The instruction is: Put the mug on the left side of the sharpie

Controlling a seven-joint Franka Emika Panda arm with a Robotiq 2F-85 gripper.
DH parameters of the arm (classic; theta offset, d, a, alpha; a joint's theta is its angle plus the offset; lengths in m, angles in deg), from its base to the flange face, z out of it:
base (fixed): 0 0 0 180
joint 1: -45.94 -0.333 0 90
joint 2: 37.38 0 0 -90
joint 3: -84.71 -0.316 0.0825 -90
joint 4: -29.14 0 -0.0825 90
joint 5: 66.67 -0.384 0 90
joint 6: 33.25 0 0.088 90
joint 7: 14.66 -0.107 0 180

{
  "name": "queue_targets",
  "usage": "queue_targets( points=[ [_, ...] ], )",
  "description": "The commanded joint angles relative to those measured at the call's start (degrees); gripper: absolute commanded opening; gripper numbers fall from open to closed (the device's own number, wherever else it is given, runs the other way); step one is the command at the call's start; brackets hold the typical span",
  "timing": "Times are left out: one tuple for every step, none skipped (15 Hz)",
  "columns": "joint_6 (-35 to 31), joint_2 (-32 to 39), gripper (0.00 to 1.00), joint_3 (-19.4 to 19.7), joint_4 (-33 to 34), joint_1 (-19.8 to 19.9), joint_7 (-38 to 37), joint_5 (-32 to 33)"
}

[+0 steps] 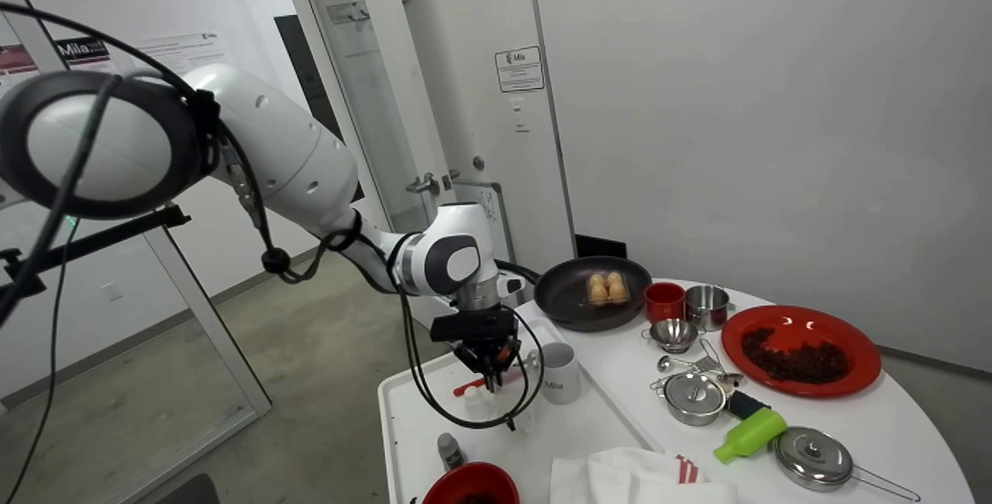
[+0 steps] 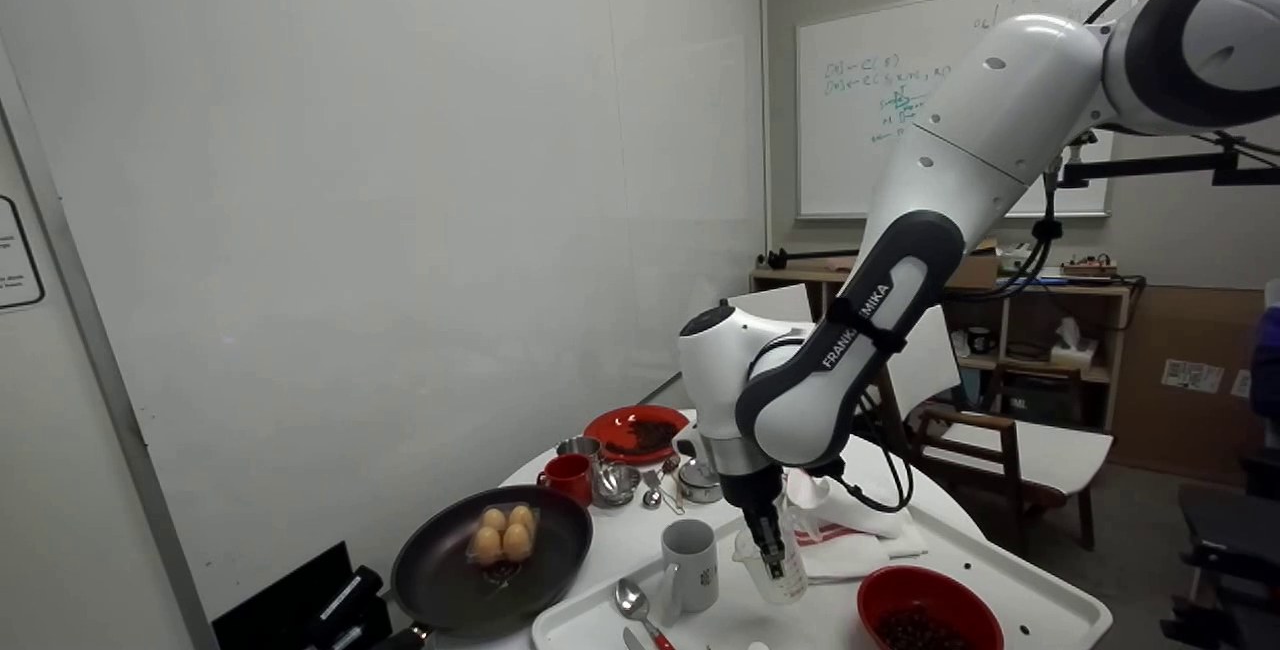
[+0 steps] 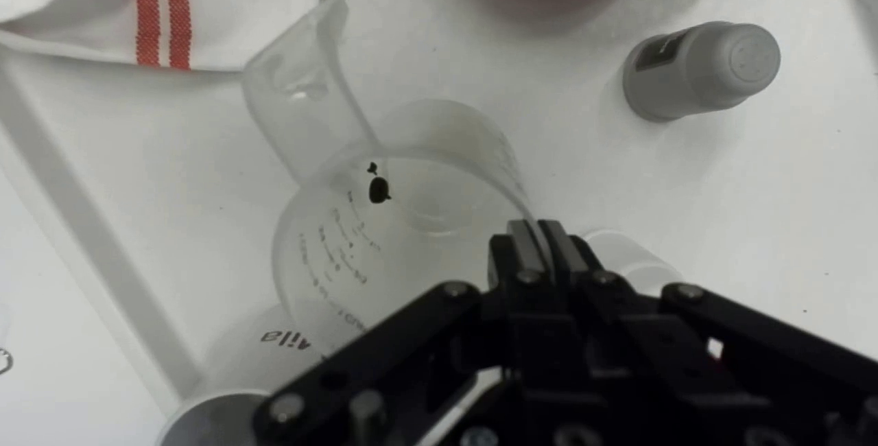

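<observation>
The gripper (image 3: pixel 540 230) has its fingers (image 3: pixel 525 247) pressed together on the rim of the clear jug (image 3: pixel 411 247), not on the mug (image 1: pixel 559 376), which stands upright on the tray (image 1: pixel 415 419) just beside it. I can't make out a sharpie for certain; the red handle (image 1: pixel 469 389) near by seems to belong to a spoon (image 2: pixel 632 598). So the step in hand, I'd judge, is moving the jug, perhaps out of the mug's way. Pinched at one spot it could swing: best to raise it slowly and straight, steer it wide of the mug and the towel (image 3: pixel 247 14), and let go only once its base sits flat. Whether it is off the tray I can't tell.

A dark speck (image 3: pixel 378 190) shows through the jug, inside or beneath. The mug's mouth shows bare grey, as far as I see. The bowl (image 2: pixel 925 585) holds dark beans (image 2: pixel 918 627), the pan (image 2: pixel 440 565) eggs (image 2: pixel 516 538), the red plate (image 1: pixel 860 349) dark bits (image 1: pixel 802 362).
</observation>
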State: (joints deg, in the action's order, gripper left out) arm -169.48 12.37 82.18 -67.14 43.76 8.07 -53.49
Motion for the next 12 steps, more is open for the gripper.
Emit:
queue_targets(
  points=[
    [0.39,3.89,0.08,-1.08,3.82,0.52,2.91,1.27],
    [0.61,4.65,0.07,-1.64,4.46,0.90,4.07,0.91],
    [0.93,5.54,0.08,-2.32,5.23,1.36,5.21,0.43],
    [1.37,6.24,0.07,-3.19,5.91,2.02,6.66,-0.07],
    [1.38,6.78,0.08,-3.91,6.38,2.59,8.01,-0.32],
    [1.44,7.31,0.08,-4.19,6.89,2.76,8.62,-0.29],
    [1.63,7.72,0.29,-4.61,7.37,3.10,9.31,-0.43],
    [1.74,8.13,0.33,-4.87,7.81,3.32,9.88,-0.43],
    [1.59,8.41,0.36,-4.85,8.17,3.43,10.03,-0.32],
    [1.73,8.76,0.43,-4.86,8.67,3.61,10.26,-0.37],
    [1.75,9.00,0.49,-4.68,8.97,3.77,10.24,-0.44],
    [1.68,9.17,0.58,-4.44,9.24,3.82,10.13,-0.36]
  ],
)
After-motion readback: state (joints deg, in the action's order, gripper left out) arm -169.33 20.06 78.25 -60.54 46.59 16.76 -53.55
